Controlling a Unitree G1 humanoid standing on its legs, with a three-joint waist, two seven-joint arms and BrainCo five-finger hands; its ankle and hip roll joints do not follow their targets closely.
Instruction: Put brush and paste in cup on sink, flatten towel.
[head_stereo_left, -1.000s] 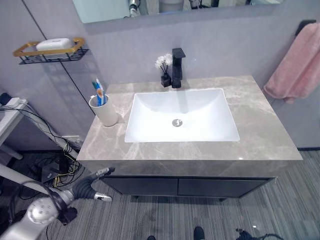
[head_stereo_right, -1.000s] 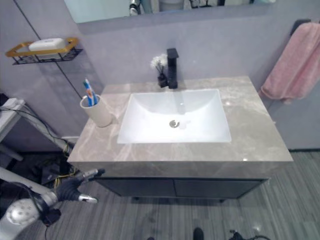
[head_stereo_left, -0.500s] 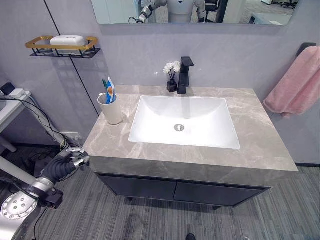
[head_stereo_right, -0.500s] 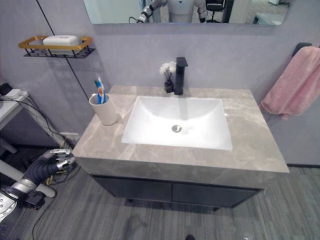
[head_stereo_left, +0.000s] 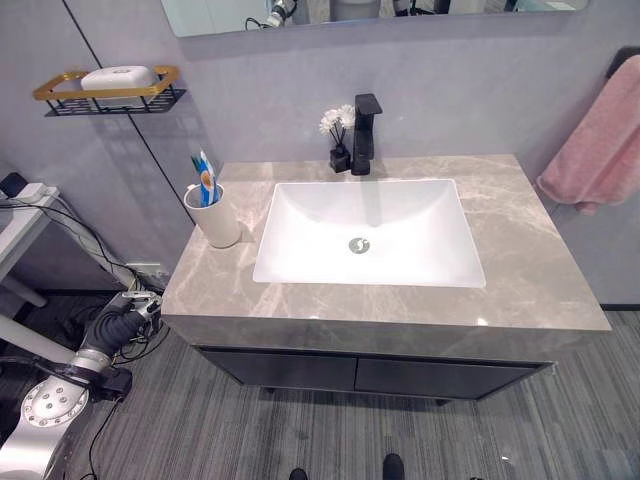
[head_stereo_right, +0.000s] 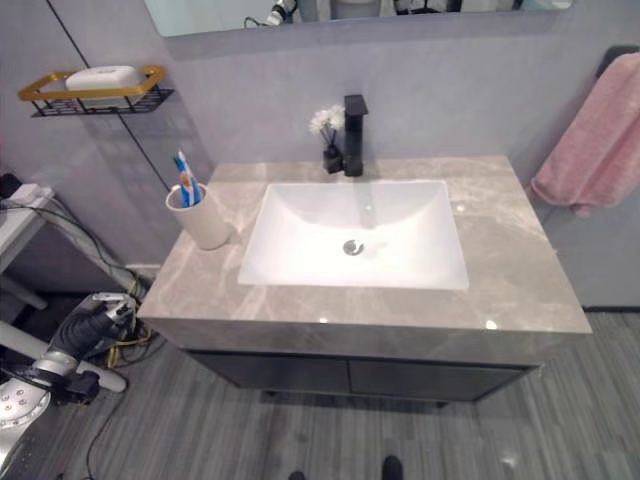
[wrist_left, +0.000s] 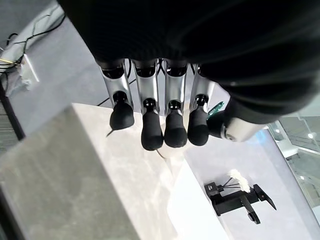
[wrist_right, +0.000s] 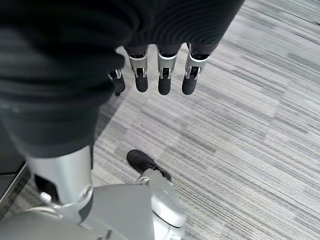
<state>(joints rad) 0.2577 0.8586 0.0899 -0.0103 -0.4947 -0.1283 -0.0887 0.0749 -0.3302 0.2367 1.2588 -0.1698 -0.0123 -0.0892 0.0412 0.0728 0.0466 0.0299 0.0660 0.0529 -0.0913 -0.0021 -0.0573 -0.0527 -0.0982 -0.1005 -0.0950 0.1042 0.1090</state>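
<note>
I see left hand (head_stereo_left: 128, 312) raised higher beside desk (head_stereo_left: 520, 270) corner, fingers relaxed, apparently empty; cup (head_stereo_left: 217, 218) unmoved; right hand (wrist_right: 150, 75) slack.

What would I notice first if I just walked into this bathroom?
Probably the big white sink sunk into the grey marble counter, with a black tap at its back edge. Then the pink towel hanging bunched on the wall to the right, and the white cup at the counter's left, holding a toothbrush and paste. The robot's left hand is beside the counter's left corner.
</note>
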